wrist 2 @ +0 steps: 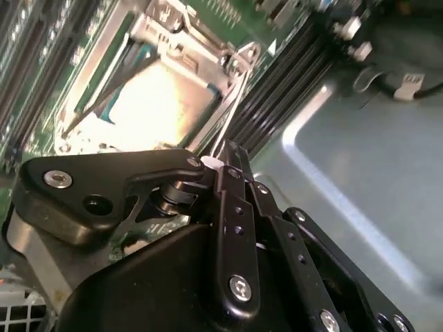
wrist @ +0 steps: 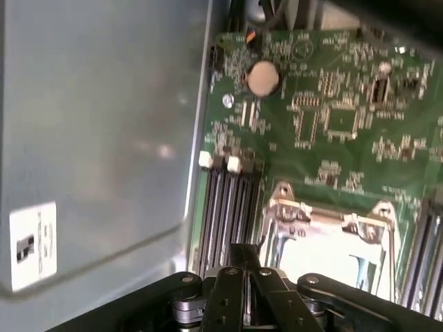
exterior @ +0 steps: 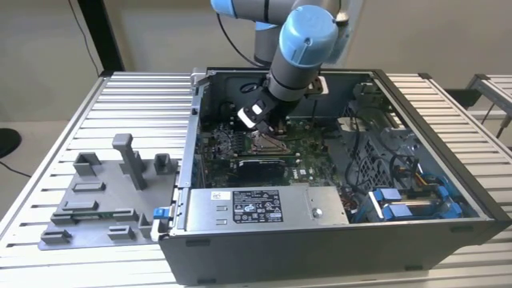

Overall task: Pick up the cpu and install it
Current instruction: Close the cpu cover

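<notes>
Tool (wrist 2: 227, 151) pinched closed, empty, just beside the socketed cpu (wrist 2: 156, 104).

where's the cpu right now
In the second wrist view the cpu lies in the metal-framed socket on the motherboard, beside the black memory slots, close to the claw.

The exterior view looked steeply down from off the bench (exterior: 144, 102), taking in the whole open case (exterior: 320, 255). Both wrist views (2 cameras on the arm (exterior: 304, 42)) peered past the jaws, close over the motherboard (wrist: 332, 104), sharing the socket (wrist: 287, 207).
</notes>
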Robot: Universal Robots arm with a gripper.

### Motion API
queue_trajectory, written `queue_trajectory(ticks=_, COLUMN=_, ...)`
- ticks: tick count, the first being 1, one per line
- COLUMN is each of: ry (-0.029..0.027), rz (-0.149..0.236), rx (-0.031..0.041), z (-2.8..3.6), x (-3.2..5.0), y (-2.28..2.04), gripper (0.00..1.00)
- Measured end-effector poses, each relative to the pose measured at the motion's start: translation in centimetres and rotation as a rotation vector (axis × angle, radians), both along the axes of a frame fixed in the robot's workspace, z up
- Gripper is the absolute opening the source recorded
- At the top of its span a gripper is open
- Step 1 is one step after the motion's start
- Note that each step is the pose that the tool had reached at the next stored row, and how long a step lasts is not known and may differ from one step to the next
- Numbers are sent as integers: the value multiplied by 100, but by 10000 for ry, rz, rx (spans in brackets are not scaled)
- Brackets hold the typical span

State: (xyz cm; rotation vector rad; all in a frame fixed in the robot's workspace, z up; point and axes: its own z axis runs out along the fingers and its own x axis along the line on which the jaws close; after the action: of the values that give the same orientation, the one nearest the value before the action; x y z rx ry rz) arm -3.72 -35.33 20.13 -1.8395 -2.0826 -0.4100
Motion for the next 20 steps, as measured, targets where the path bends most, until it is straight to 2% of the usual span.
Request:
queue_trajectory(ticks=3, ry=-13, rz=1, rx=3, z=5, x=-93, y=-24, gripper=0)
queue_trajectory(ticks=6, ry=-22, rz=-1, rx=-2, z=14, x=-164, y=-31, gripper=0)
queue_trajectory(ticks=7, ry=-21, rz=-4, rx=-26, z=21, x=-187, y=-35, gripper=0)
queue_trajectory(ticks=9, ry=-52, rz=0, rx=-1, z=23, x=-237, y=-31, gripper=0)
queue_trajectory(ticks=15, ry=-115, rz=-1, rx=-1, z=70, x=-425, y=-29, gripper=0)
queue_trajectory(ticks=16, ry=-139, rz=-2, rx=-1, z=75, x=-452, y=-28, gripper=0)
queue_trajectory(ticks=20, ry=-159, rz=0, rx=-1, z=76, x=-456, y=-26, gripper=0)
